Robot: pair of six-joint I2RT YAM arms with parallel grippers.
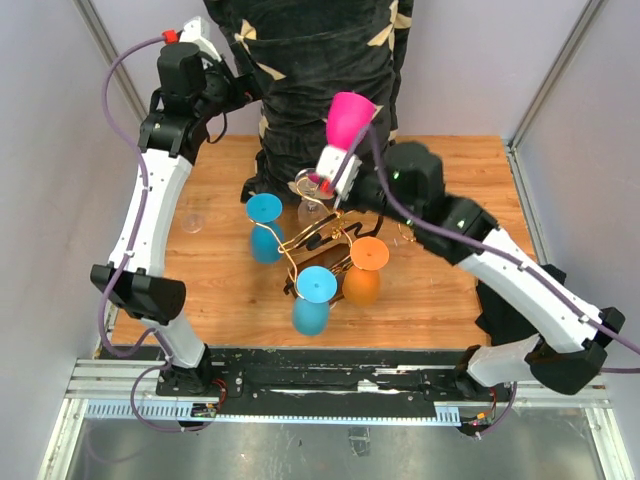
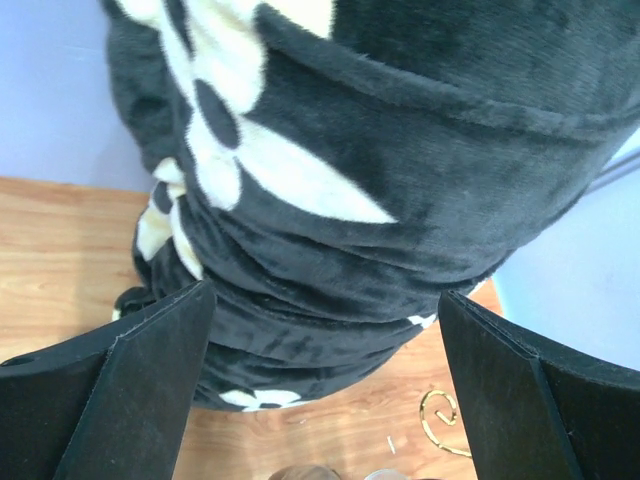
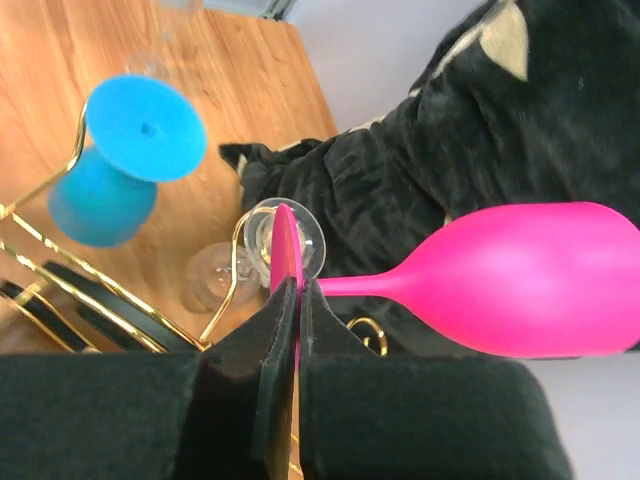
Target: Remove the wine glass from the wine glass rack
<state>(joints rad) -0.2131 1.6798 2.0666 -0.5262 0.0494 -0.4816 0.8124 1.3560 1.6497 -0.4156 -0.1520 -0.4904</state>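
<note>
- Top view: the right gripper [image 1: 335,178] holds the pink wine glass [image 1: 352,118] by its foot, bowl uppermost, raised over the far side of the gold wine glass rack [image 1: 318,240] in the middle of the counter [image 1: 440,290]. Blue glasses [image 1: 265,228] and an orange glass [image 1: 363,272] hang on the rack.
- Left wrist view: the left gripper [image 2: 320,340] stands wide apart, facing a dark plush cloth [image 2: 400,130].
- Right wrist view: the fingers [image 3: 270,340] are clamped together on the edge of the pink foot. The bowl points right, and gold rack wire lies at the lower left.

White arm links [image 1: 150,200], black joints [image 1: 145,292] — purple cables [image 1: 116,68], red cap [image 1: 171,36]; fingers [image 2: 150,390] black, padded.
</note>
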